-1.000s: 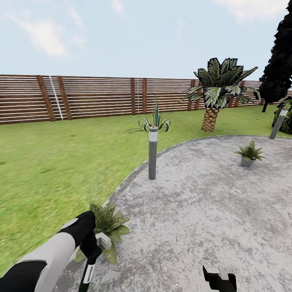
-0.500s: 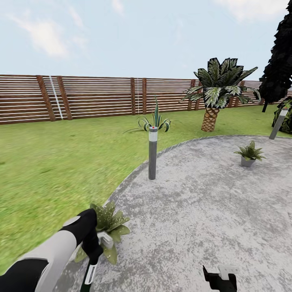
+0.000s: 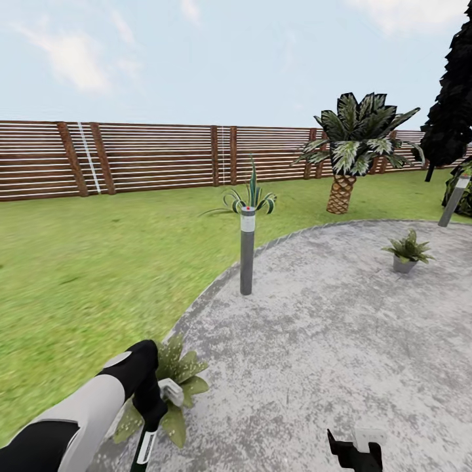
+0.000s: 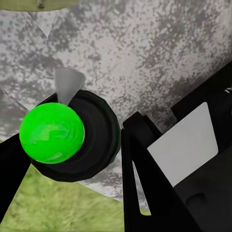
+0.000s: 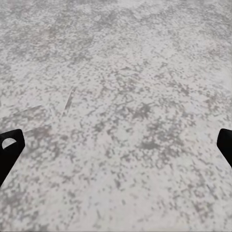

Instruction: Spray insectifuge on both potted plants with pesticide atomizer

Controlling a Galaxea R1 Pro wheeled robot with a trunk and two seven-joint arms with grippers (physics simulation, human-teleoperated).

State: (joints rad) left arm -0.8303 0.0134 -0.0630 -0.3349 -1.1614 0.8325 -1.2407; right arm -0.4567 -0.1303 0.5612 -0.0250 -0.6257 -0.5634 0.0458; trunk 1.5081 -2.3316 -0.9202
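The left pincer [image 3: 149,419] is hanging low at the near left edge of the patio [image 3: 341,341], pinching the pesticide atomizer [image 3: 143,447], whose slim dark body with its pale band is pointing down below the fingers. In the left wrist view the bottle is seen end-on as a round dark collar with a bright green cap [image 4: 52,133], and one dark finger [image 4: 145,174] is pressing against its side. Judging by its build, the atomizer is looking light, rigid and smooth-sided, so it could twist or slide in a loose pinch; the sound place to hold it is probably across the middle of the body, clear of the nozzle end, though the pincer appears to be holding it near the top. Directly behind the left wrist the nearer potted plant [image 3: 172,387] is sitting at the border of patio and lawn [image 3: 85,275]. The right pincer [image 3: 354,452] is idling at the lower edge of the head view, fingers spread wide with nothing between them, over bare paving. Compared with a second ago, the whole head view is shifting slightly: the near plant is now sitting lower and fuller in the picture, and the far things are drifting a little right, which reads as camera motion. Farther out, a grey bollard lamp [image 3: 247,252] is standing at the patio rim, the second potted plant [image 3: 408,252] is resting well apart to the right, and beyond them the palm [image 3: 351,151] and slat fence [image 3: 131,157] are closing the garden.
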